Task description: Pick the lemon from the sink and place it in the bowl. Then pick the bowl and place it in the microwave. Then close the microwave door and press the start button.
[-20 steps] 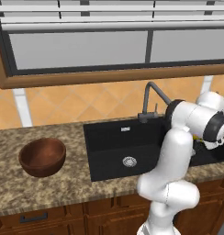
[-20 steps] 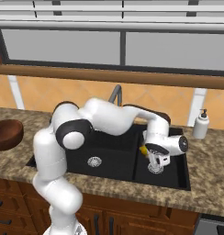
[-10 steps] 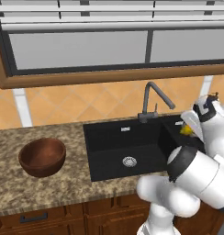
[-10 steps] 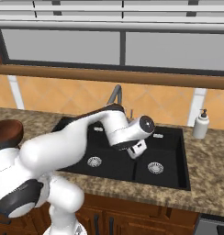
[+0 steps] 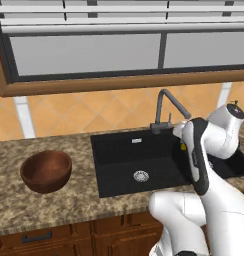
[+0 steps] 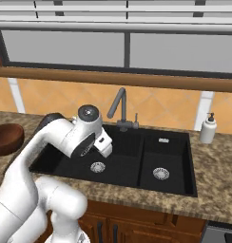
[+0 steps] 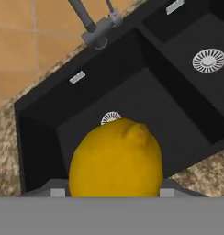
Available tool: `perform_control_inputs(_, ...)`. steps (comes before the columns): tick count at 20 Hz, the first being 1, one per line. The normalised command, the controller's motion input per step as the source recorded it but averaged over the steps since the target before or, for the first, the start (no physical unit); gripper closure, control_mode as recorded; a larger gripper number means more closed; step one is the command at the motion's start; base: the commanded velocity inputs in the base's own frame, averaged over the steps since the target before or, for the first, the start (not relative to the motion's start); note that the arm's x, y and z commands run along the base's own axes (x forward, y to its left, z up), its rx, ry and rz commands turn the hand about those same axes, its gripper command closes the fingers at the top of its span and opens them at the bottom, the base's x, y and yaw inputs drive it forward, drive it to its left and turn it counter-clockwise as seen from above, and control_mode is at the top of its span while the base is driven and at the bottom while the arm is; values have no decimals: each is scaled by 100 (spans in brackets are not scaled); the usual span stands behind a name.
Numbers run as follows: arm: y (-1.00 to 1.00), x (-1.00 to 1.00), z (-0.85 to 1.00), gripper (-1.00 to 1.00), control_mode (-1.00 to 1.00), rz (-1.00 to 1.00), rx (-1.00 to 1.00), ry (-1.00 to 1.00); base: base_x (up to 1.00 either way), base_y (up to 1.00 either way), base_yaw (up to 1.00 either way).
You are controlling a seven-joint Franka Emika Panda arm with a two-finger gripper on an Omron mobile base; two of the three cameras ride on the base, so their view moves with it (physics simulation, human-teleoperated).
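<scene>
Bowl (image 5: pixel 46 171) sits empty at the bench's (image 5: pixel 69 205) left end, ready to receive fruit. Right of it, above the sink (image 5: pixel 139 160), the claw (image 7: pixel 114 190) is partly closed around the lemon (image 7: pixel 116 158), carried clear of the basin for transfer.

Arm bent low and forward; tool (image 6: pixel 104 144) clamped, apparently, on the lemon (image 7: pixel 116 158).

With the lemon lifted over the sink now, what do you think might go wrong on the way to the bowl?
The lemon is round and sits between the gripper fingers with little of them showing, so it may slip and drop back into the sink. The bowl stands well to the side across the counter, so a wide swing might shake it loose or overshoot the rim.
</scene>
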Motion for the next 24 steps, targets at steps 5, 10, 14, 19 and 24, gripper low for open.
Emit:
perform_control_inputs(5, 100, -16, 79, 100, -100, 8, -27, 0, 0, 0, 0)
perform_control_inputs(10, 100, 31, 84, 100, -100, 16, -18, 6, 0, 0, 0)
perform_control_inputs(14, 100, 56, 48, 100, -100, 37, -1, 25, 0, 0, 0)
perform_control_inputs(19, 100, 18, 16, 100, -100, 50, -1, 18, 0, 0, 0)
perform_control_inputs(24, 100, -19, 0, 100, -100, 36, -19, 9, 0, 0, 0)
